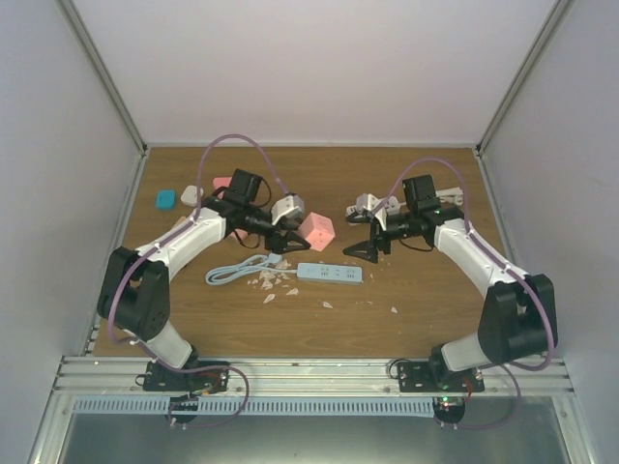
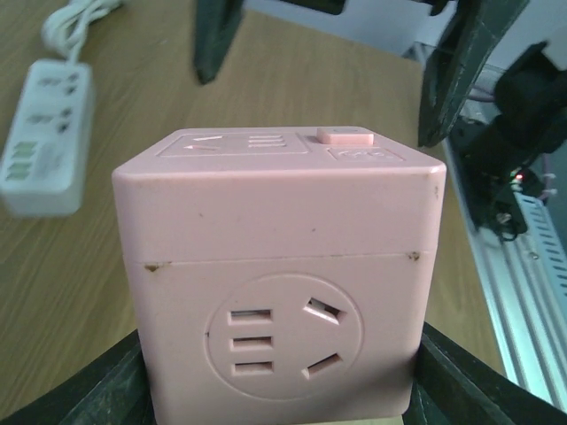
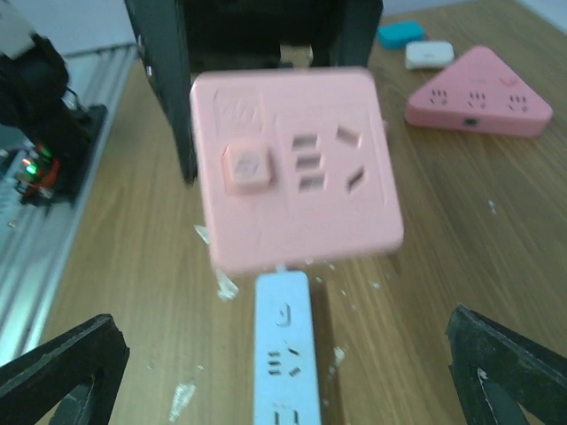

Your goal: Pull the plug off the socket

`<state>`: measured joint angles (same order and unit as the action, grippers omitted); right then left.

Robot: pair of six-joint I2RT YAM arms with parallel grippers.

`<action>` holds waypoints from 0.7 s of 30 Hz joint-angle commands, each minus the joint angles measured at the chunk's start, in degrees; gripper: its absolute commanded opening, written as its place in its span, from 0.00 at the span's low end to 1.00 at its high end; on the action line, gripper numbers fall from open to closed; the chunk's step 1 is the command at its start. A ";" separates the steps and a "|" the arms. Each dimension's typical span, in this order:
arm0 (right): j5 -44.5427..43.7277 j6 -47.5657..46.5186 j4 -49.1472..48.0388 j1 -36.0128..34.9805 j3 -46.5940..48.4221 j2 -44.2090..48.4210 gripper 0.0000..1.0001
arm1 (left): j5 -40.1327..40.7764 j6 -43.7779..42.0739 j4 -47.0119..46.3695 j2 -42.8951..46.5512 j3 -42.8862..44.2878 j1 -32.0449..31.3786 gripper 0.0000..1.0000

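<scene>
we noted the pink socket cube (image 1: 316,232) clamped in the left gripper (image 1: 298,235), the right gripper (image 1: 354,232) spread wide, facing it from the desk's right-edge side.

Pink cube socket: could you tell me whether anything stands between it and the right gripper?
Nothing visible does. The pink cube socket, held by the left gripper, faces the open right gripper; the white power strip lies lower, on the table.

Our arms bend inward, facing each other. Our left end effector (image 1: 293,235) grips a pink cube (image 1: 316,232); our right end effector (image 1: 364,237) hovers with fingers spread wide.
</scene>
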<state>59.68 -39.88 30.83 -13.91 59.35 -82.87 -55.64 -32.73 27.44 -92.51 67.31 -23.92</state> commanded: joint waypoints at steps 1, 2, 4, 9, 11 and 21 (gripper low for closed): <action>-9.45 -4.10 -0.86 -1.95 -1.87 -2.59 0.99 | 0.77 -3.13 3.30 2.77 -1.66 5.42 0.30; -11.59 -4.63 -1.23 -3.28 -2.33 -3.02 0.99 | 0.82 -3.46 3.86 3.10 -1.94 6.74 0.30; -16.97 -5.45 -2.65 -6.60 -3.43 -3.81 0.98 | 0.99 -4.45 5.30 3.67 -2.18 9.49 0.30; -26.24 -5.61 -4.11 -14.53 -1.39 -9.11 0.96 | 2.10 -6.78 8.77 5.12 -1.80 14.92 0.30; -28.28 -5.55 -3.44 -17.24 0.85 -12.96 0.94 | 3.16 -7.51 9.93 5.59 -1.54 16.66 0.30; -34.82 -5.33 -2.51 -23.38 7.68 -25.44 0.77 | 5.53 -11.77 14.73 7.27 -2.71 23.70 0.30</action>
<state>28.36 -44.77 28.45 -36.86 64.86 -106.69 -49.58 -41.71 40.91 -87.79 65.30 -2.02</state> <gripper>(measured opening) 0.817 0.634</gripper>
